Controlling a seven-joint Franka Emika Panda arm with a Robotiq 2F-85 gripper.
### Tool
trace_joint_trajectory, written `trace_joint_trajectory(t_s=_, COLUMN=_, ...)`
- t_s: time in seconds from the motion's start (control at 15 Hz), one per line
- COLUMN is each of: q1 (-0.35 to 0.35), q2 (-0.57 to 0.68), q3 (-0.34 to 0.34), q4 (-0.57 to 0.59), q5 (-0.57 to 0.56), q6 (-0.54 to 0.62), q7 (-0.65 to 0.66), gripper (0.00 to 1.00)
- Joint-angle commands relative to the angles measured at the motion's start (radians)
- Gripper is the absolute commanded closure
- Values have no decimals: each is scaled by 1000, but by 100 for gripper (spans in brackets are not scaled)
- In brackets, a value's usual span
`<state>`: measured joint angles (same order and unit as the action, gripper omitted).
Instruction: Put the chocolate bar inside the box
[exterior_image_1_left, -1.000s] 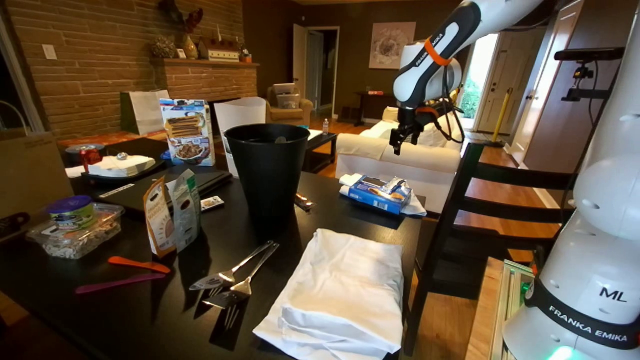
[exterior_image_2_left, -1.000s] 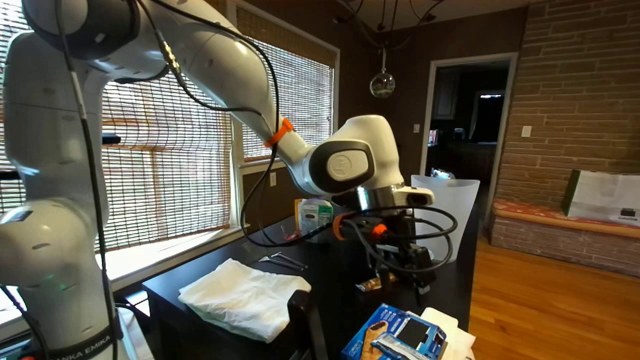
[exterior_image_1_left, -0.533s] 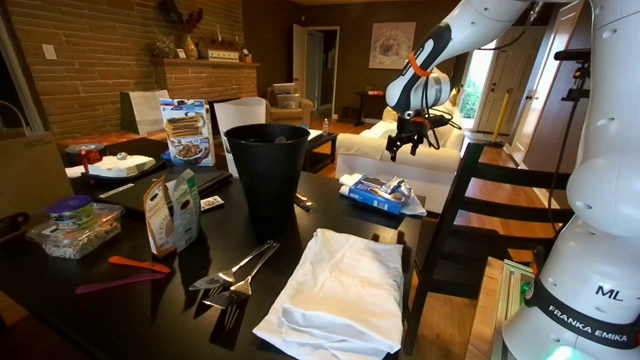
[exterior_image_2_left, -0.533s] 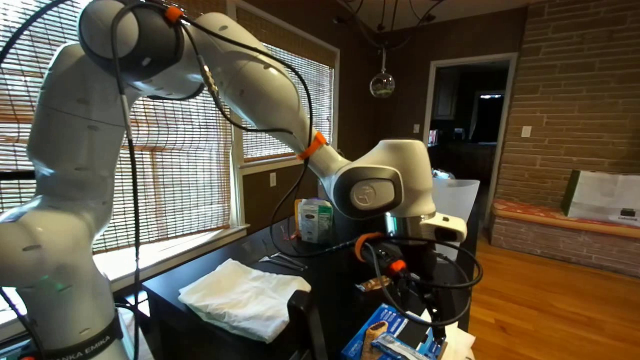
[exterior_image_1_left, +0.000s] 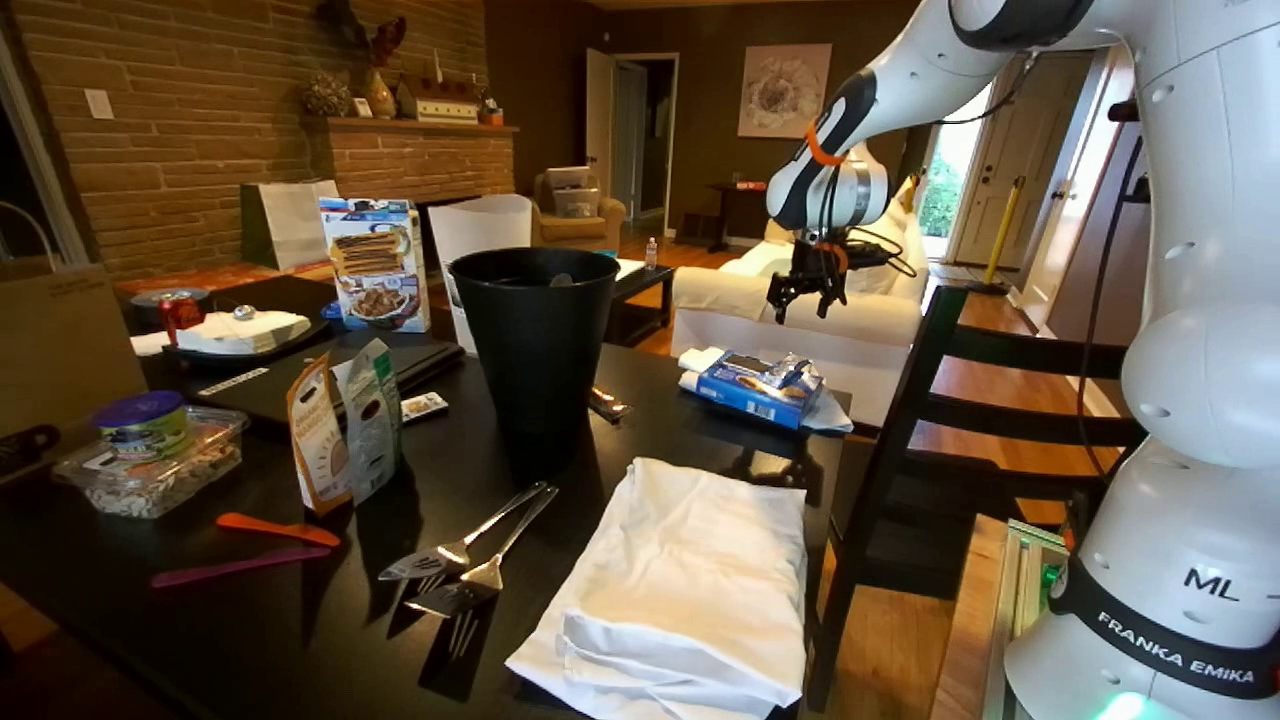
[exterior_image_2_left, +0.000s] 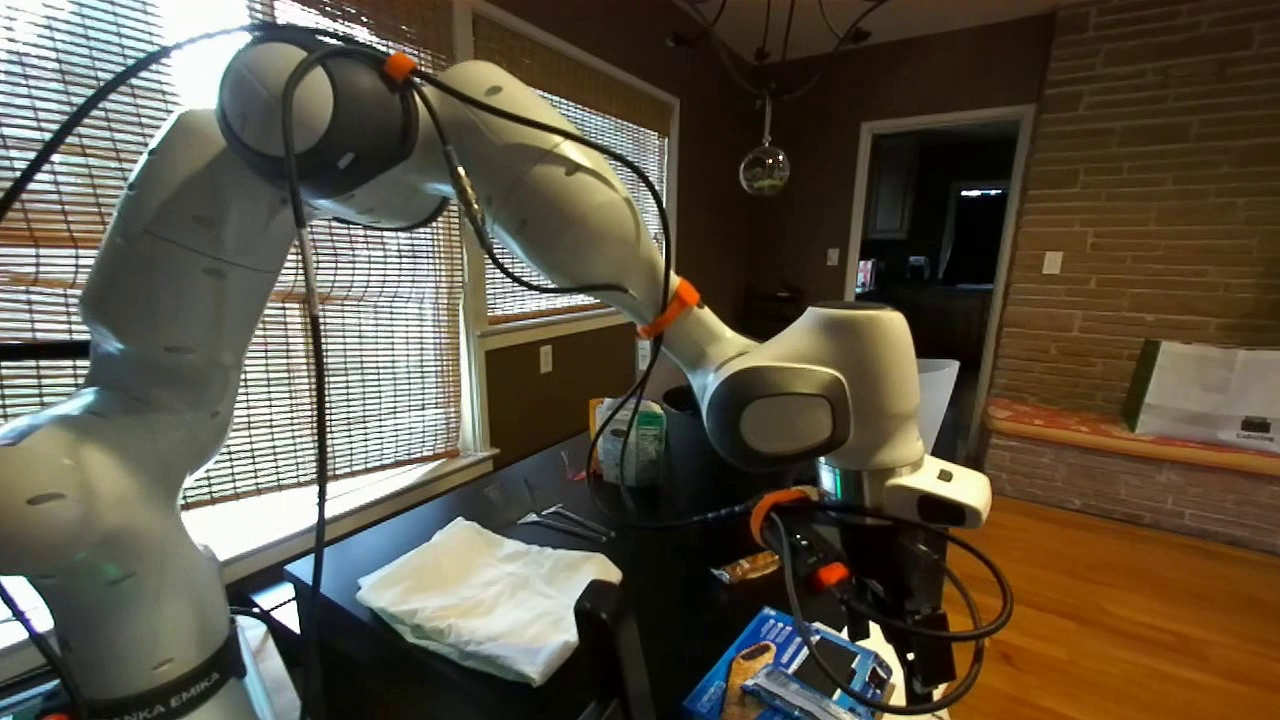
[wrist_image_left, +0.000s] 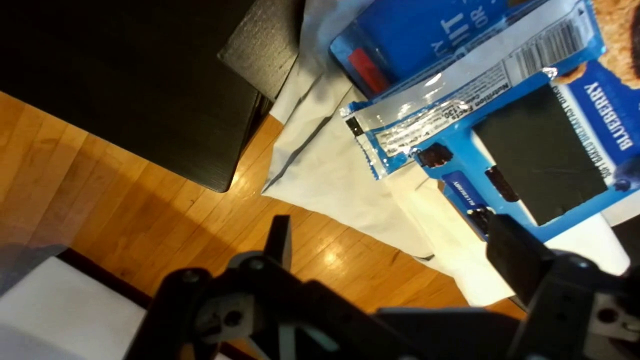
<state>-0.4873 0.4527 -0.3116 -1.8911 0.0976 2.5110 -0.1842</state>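
The big dark table (exterior_image_1_left: 250, 640) is standing lower than the gripper (wrist_image_left: 397, 243). Its two fingers (wrist_image_left: 278, 245) are standing wide apart. The blue box (exterior_image_1_left: 738, 388) is lying below them, mostly off to one side. A shiny wrapped bar (wrist_image_left: 477, 80) is resting on it, lower than the fingers.

The box (exterior_image_1_left: 745, 400) is smooth, printed cardboard. The brown-wrapped bar (exterior_image_2_left: 745, 568) and the blue-and-silver packet (wrist_image_left: 475, 89) have shiny, crinkled film. The black bin (exterior_image_1_left: 530, 350) looks like matt plastic, the tub (exterior_image_1_left: 150, 492) like clear, glossy plastic, the serving utensils (exterior_image_1_left: 485, 577) like polished metal. The white cloth (exterior_image_1_left: 690, 580) is creased and matt, the tabletop (exterior_image_1_left: 300, 640) smooth and faintly reflective, the floor (wrist_image_left: 200, 220) glossy wood, the wall (exterior_image_1_left: 180, 100) rough masonry.
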Motion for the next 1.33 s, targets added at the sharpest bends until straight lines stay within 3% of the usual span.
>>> trace_joint_trajectory(t_s=0.0, q1=-7, q2=3, q3=8, q4=6, q5=-5, q6=-3, q7=5, gripper=0)
trace_joint_trajectory(t_s=1.07, q1=-39, q2=166, q3=31, q4=120, q5=71, q6=7, q7=146, gripper=0)
trace_joint_trajectory(t_s=1.13, q1=-40, q2=176, q3=30, q4=128, q5=69, q6=4, q7=157, gripper=10)
trace_joint_trajectory(t_s=1.2, q1=-41, q2=184, q3=29, q4=135, q5=69, q6=4, q7=166, gripper=26)
trace_joint_trajectory(t_s=1.27, q1=-42, q2=193, q3=30, q4=143, q5=68, q6=3, q7=174, gripper=34)
